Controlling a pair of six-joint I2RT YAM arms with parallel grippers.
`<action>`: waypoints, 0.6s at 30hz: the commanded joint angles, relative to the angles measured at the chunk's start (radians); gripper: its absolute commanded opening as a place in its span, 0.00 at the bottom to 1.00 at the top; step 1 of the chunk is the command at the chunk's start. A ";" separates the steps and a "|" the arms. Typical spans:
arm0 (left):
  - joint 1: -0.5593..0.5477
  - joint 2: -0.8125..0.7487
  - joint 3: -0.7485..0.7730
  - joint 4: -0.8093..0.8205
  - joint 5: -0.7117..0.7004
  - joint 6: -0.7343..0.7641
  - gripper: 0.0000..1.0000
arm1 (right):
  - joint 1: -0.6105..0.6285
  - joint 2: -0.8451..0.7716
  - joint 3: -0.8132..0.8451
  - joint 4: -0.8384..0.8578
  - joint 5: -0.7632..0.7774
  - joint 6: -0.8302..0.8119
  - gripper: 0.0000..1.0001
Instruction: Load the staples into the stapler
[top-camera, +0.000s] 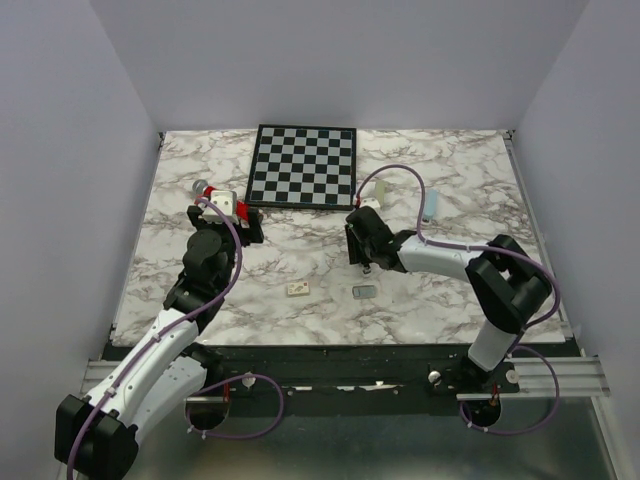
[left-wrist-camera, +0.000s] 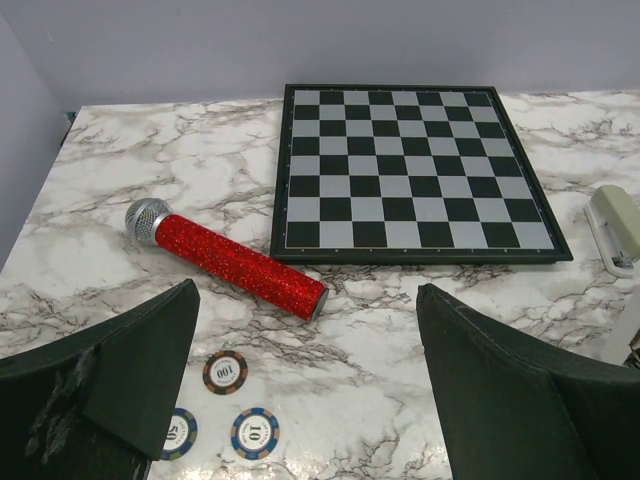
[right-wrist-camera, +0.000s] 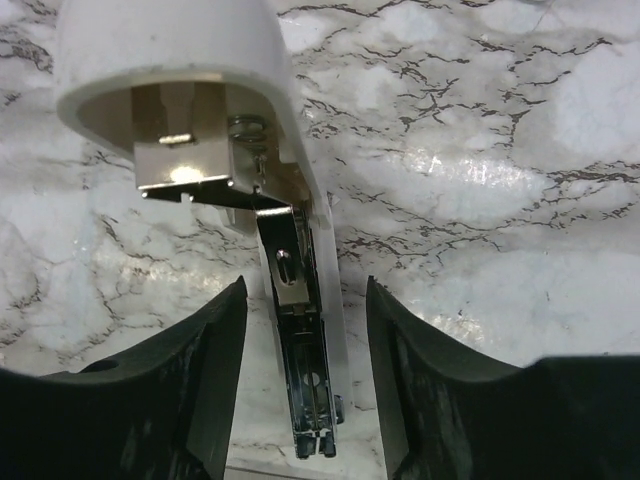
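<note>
Straddling the stapler (right-wrist-camera: 170, 50), my right gripper (right-wrist-camera: 305, 300) has its two fingers released. On one side I see marble between the finger and the white body, so nothing is clamped; on the other side I cannot tell if the finger touches the base. The stapler lies on the table (top-camera: 460, 300) with its white lid raised and the metal channel bare along the middle. I judge this is the reason for my position: the fingers flank the body while it stands opened for loading. The channel looks empty as far as I can see. The staples (top-camera: 363, 291) are not in it. The small grey block lies flat on the marble, near my right gripper on the side toward the arm bases, apart from the stapler and held by nothing. So the opening step seems done and picking the staples comes next, in my judgement; the block is thin and flat, so it may slip from a pinch. My left gripper (left-wrist-camera: 306, 300) hangs with its fingers spread wide and holds nothing, near the red microphone (left-wrist-camera: 225, 265) and the poker chips (left-wrist-camera: 225, 372), probably to leave room for the work. The chessboard (left-wrist-camera: 415, 165) lies at the far side, not involved.
</note>
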 joint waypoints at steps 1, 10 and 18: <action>-0.008 0.000 -0.004 0.027 0.004 -0.005 0.96 | 0.006 -0.037 0.024 -0.051 0.012 0.009 0.62; -0.017 -0.019 -0.004 0.023 -0.004 -0.005 0.96 | 0.015 -0.198 0.030 -0.214 -0.025 0.062 0.78; -0.034 -0.041 -0.002 0.017 -0.028 -0.011 0.96 | 0.091 -0.251 0.051 -0.442 -0.083 0.177 0.78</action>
